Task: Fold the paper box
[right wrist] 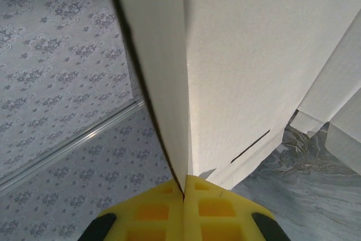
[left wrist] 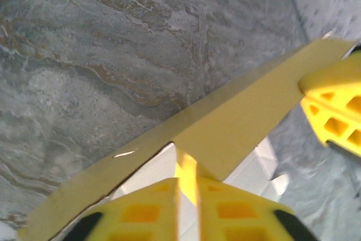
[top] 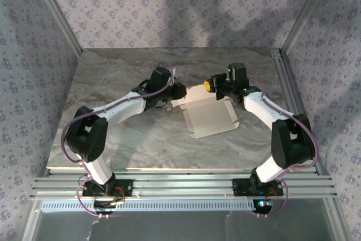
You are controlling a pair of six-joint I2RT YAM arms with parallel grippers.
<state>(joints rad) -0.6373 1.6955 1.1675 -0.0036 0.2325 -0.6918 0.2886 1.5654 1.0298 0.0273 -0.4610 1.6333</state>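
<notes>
The left pincer (left wrist: pixel 187 189) holds its yellow fingers (left wrist: pixel 149 210) almost together, with only a narrow slit between them. A yellow edge of the paper box (left wrist: pixel 242 122) runs into that slit. Whether the fingers press the card or merely flank it cannot be told. The right pincer (right wrist: pixel 184 191) is closed tight, its two pads meeting on a white panel of the same sheet, which rises straight away from the tips.

From above, the two pincers face each other at the far edge of the sheet, the left one at its left corner and the right one at its right. Between them a long flap stands raised, yellow face outward. The rest of the sheet lies flat, white side up, near the middle of the grey marbled counter (top: pixel 141 145), with small flaps along its sides.

The left arm (top: pixel 121 108) reaches in from the left and the right arm (top: pixel 262 105) from the right. Patterned walls (top: pixel 169 4) enclose the counter.
</notes>
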